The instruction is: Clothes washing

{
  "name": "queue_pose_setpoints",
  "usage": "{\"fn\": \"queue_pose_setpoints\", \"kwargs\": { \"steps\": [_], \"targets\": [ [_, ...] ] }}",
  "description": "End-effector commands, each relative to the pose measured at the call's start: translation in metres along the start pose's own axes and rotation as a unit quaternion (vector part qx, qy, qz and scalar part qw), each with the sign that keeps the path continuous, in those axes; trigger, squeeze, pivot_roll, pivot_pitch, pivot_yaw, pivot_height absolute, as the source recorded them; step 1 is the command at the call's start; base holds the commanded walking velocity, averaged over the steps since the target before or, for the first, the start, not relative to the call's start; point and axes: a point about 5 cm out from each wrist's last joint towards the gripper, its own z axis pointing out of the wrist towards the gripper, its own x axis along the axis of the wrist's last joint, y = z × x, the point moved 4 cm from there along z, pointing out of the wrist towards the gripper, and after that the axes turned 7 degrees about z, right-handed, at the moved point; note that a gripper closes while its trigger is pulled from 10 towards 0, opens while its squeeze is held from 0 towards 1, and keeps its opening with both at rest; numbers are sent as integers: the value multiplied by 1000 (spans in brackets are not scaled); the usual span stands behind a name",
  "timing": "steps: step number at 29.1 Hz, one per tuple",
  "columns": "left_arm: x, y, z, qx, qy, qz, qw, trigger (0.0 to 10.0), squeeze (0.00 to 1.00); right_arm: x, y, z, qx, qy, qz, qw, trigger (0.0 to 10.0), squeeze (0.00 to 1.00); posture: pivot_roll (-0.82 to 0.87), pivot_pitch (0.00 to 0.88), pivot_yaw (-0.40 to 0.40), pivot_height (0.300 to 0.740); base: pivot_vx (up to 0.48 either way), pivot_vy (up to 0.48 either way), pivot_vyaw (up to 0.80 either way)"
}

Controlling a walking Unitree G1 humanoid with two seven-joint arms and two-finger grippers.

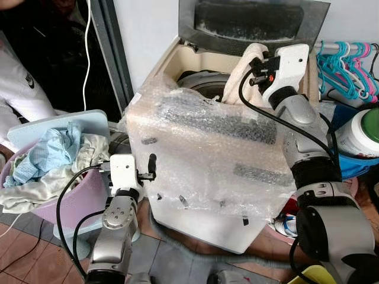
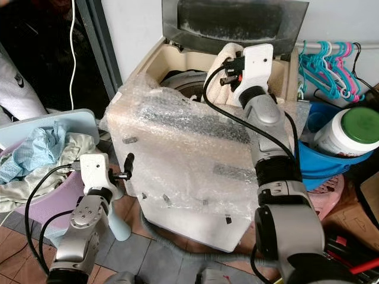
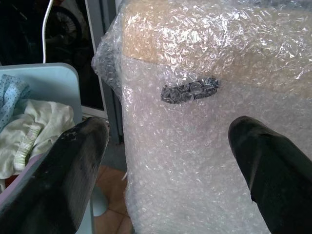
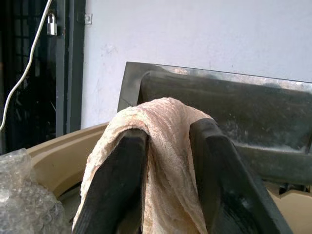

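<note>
Left eye view: the right claw [image 1: 256,66] is raised over the open top of the washing machine [image 1: 201,177], its two fingers closed on a cream cloth [image 1: 241,70]. The cloth hangs with its long axis vertical, folded over the fingers at the top and trailing down toward the drum opening [image 1: 192,80]. The machine's lid [image 1: 254,23] stands tilted back against the wall; bubble wrap [image 1: 207,142] covers the front and top edge. The left claw [image 1: 153,167] is held low just beside the wrapped front, fingers spread apart and gripping nothing. A pink laundry basket [image 1: 65,201] piled with clothes [image 1: 53,160] stands to the robot's left. Coloured hangers [image 1: 346,65] hang at the right.
</note>
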Motion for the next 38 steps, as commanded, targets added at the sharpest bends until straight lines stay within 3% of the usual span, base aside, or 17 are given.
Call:
{"fn": "queue_pose_setpoints", "kwargs": {
  "steps": [1, 7, 12, 14, 16, 17, 18, 19, 20, 22, 25, 27, 30, 32, 38],
  "targets": [
    [-1, -3, 1, 6, -6, -2, 1000, 10000, 0, 2, -5, -4, 11, 9, -9, 1000, 10000, 1000, -33, 0, 4, 740, 0, 0, 0],
    [-2, -3, 0, 6, -9, -2, 1000, 10000, 0, -18, -21, -28, 47, -22, -36, 998, 10000, 1000, -32, 0, 2, 740, 0, 0, 0],
    [-2, -3, -1, 6, -10, -4, 1000, 10000, 0, -25, -22, -40, 45, -36, -37, 998, 10000, 1000, -33, 0, 0, 740, 0, 0, 0],
    [-2, -3, -2, 6, -11, -5, 1000, 10000, 0, -35, -26, -52, 74, -65, -53, 994, 10000, 1000, -31, 0, -1, 740, 0, 0, 0],
    [-2, -3, -2, 6, -11, -5, 1000, 10000, 0, -35, -26, -52, 74, -65, -53, 994, 10000, 1000, -31, 0, -1, 740, 0, 0, 0],
    [-2, -3, -2, 6, -11, -5, 1000, 10000, 0, -38, -29, -56, 86, -77, -61, 991, 10000, 1000, -31, 0, -1, 740, 0, 0, 0],
    [-3, -3, -2, 6, -13, -4, 1000, 10000, 0, -46, -36, -66, 138, -105, -91, 981, 10000, 1000, -33, 0, 1, 740, 0, 0, 0],
    [-3, -3, -2, 6, -13, -4, 1000, 10000, 0, -46, -36, -66, 138, -105, -91, 981, 10000, 1000, -33, 0, 1, 740, 0, 0, 0],
    [-4, -2, -2, 2, -16, 0, 1000, 10000, 0, -59, -42, -83, 209, -172, -101, 957, 10000, 1000, -41, 0, 7, 740, 0, 0, 0],
    [-4, -1, -2, -2, -17, 2, 1000, 10000, 0, -60, -36, -84, 218, -191, -84, 953, 10000, 1000, -41, 0, 9, 740, 0, 0, 0],
    [-4, -1, -2, -2, -16, 2, 1000, 10000, 0, -49, -32, -76, 200, -163, -67, 964, 10000, 1000, -38, 0, 8, 740, 0, 0, 0],
    [-4, -4, -3, 7, -16, -2, 1000, 10000, 0, -39, -39, -72, 191, -126, -30, 973, 10000, 1000, -34, 0, 6, 740, 0, 0, 0],
    [-4, -6, -3, 9, -18, -2, 1000, 10000, 0, -37, -43, -72, 181, -110, -25, 977, 10000, 1000, -31, 0, 5, 740, 0, 0, 0],
    [-5, -7, -4, 12, -19, -2, 1000, 10000, 0, -40, -52, -76, 154, -90, -3, 984, 10000, 1000, -29, 0, 3, 740, 0, 169, 0],
    [-4, -8, -4, 11, -20, 1, 1000, 10000, 0, -56, -79, -95, 126, -96, 40, 987, 10000, 1000, -26, 0, 10, 740, 0, 432, 0]
  ]
}}
